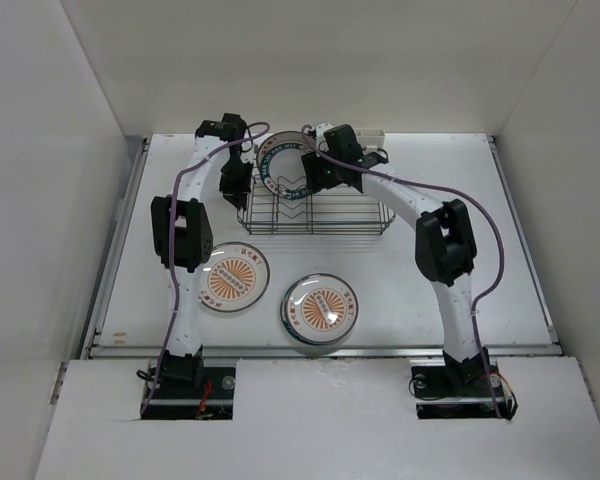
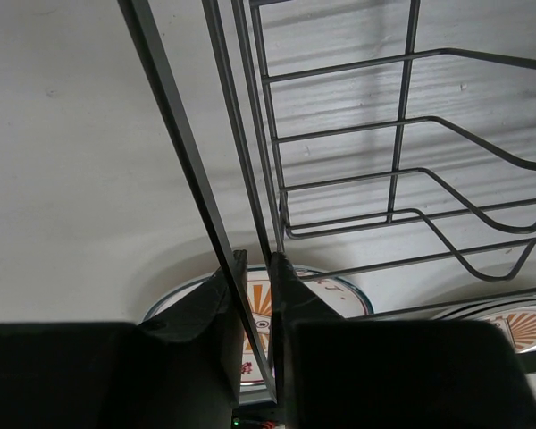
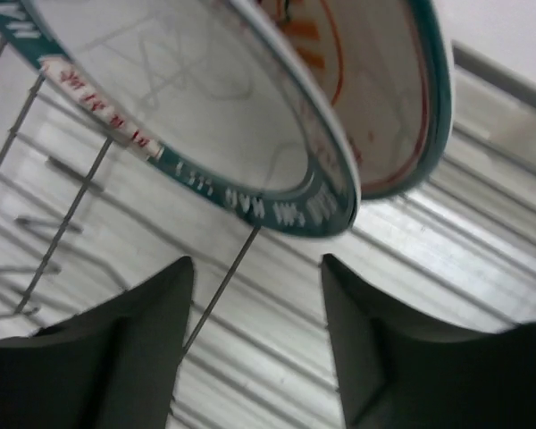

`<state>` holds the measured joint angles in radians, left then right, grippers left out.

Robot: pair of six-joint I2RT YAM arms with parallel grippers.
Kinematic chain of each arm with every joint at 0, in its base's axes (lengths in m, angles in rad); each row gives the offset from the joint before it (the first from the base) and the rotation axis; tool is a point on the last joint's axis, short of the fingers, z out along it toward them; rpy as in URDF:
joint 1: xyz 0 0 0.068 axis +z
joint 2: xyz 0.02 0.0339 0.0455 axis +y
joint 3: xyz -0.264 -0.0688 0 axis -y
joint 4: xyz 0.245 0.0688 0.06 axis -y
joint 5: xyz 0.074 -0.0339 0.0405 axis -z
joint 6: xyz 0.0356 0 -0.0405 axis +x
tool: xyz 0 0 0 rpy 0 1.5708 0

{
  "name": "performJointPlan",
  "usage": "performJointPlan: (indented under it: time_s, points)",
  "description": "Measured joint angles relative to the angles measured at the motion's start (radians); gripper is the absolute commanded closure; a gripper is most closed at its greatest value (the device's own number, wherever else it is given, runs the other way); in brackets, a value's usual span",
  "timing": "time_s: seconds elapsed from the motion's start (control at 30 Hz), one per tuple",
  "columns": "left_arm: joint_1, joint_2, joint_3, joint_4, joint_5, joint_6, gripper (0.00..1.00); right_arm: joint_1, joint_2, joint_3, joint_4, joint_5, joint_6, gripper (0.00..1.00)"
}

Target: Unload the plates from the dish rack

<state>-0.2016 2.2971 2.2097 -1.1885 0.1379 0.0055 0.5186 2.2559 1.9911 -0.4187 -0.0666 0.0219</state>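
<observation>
Seen from above, a dark wire dish rack [image 1: 320, 222] sits toward 12 o'clock on the white table [image 1: 460, 220]. A small cream holder [image 1: 372, 134] is at its 1 o'clock corner. A teal-rimmed plate [image 1: 280, 165] stands tilted on edge at the rack's 11 o'clock end.

A single sunburst plate and a stack of plates topped by another lie flat on the table, the single plate close to the rack's front edge. The single plate [image 1: 235, 278] is at 7 o'clock from the rack. The stack is at 6 o'clock, just beside the single plate.

The left arm reaches to the rack's 9 o'clock side. In the left wrist view, the left gripper [image 2: 257, 259] has its two dark fingers [image 2: 290, 286] drawn almost together. A thin wire of the rack's edge is pinched between them. The single plate and the stack show on the table beyond the fingers.

The right arm curves in from 3 o'clock and ends over the rack. In the right wrist view, the right gripper [image 3: 255, 264] has its fingers wide apart and grips nothing. The lower rim of the teal-rimmed plate hangs just beyond the fingertips, toward 12 o'clock. A second racked plate [image 3: 375, 80], with orange markings and a teal edge, stands behind it at 1 o'clock. Whether those two plates touch cannot be told.
</observation>
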Motion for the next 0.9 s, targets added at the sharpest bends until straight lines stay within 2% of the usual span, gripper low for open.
performJointPlan:
  time_s: [0.03,0.1,0.23,0.5,0.7,0.73,0.83,0.87,0.9]
  points:
    - [0.0,0.0,0.0,0.001,-0.003,0.0,1.0,0.0,-0.027,-0.037,0.002,0.003,0.0,0.28]
    - [-0.002,0.002,0.004,0.001,-0.009,0.0,1.0,0.0,-0.082,-0.094,0.015,0.001,-0.003,0.25]
    - [-0.006,0.026,0.046,-0.01,-0.026,0.005,1.0,-0.004,-0.122,-0.069,0.036,-0.036,-0.004,0.25]
    - [-0.012,0.041,0.072,-0.021,-0.045,0.013,1.0,-0.024,-0.008,0.124,0.052,-0.073,-0.003,0.25]
    - [-0.014,0.045,0.08,-0.021,-0.052,0.016,1.0,-0.027,0.062,0.153,0.048,-0.045,0.001,0.25]
    - [-0.014,0.045,0.08,-0.021,-0.053,0.016,1.0,-0.027,0.069,0.153,0.044,-0.042,0.001,0.26]
    - [-0.015,0.045,0.08,-0.021,-0.055,0.02,1.0,-0.027,0.082,0.154,0.043,-0.04,0.0,0.39]
    - [-0.016,0.045,0.08,-0.021,-0.056,0.022,1.0,-0.028,0.088,0.158,0.042,-0.039,-0.003,0.44]
    - [-0.016,0.045,0.08,-0.021,-0.057,0.023,1.0,-0.03,0.096,0.169,0.038,-0.039,-0.004,0.56]
